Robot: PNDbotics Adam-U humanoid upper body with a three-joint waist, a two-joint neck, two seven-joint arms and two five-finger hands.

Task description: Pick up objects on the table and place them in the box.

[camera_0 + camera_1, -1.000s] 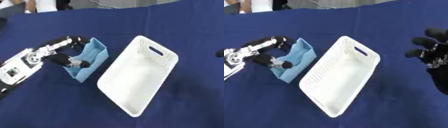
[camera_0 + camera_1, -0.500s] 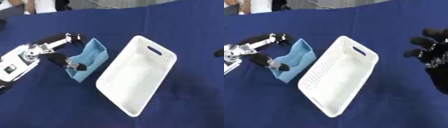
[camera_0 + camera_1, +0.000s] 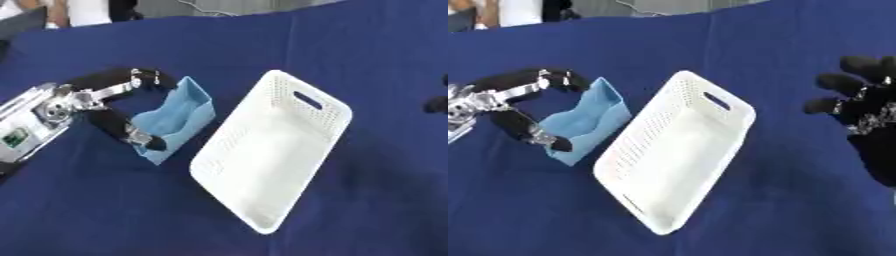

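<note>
Left hand (image 3: pixel 96 107) has its fingers (image 3: pixel 149 78) curled around a light blue box (image 3: pixel 179 120), just beside a white basket (image 3: pixel 271 155) on the blue counter (image 3: pixel 367 50). Right hand (image 3: pixel 872 120) rests with fingers spread, holding nothing.

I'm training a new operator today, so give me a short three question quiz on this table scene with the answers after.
1. True or false: the left hand has its fingers and thumb curled round the light blue container.
2. Which describes the white basket? A: it holds the blue container. B: nothing lies in it. C: it is upside down.
3. Fill in: the right hand hangs at the scene's ____ edge, fingers spread, touching nothing.

Key: 1 true. 2 B. 3 right.
</note>
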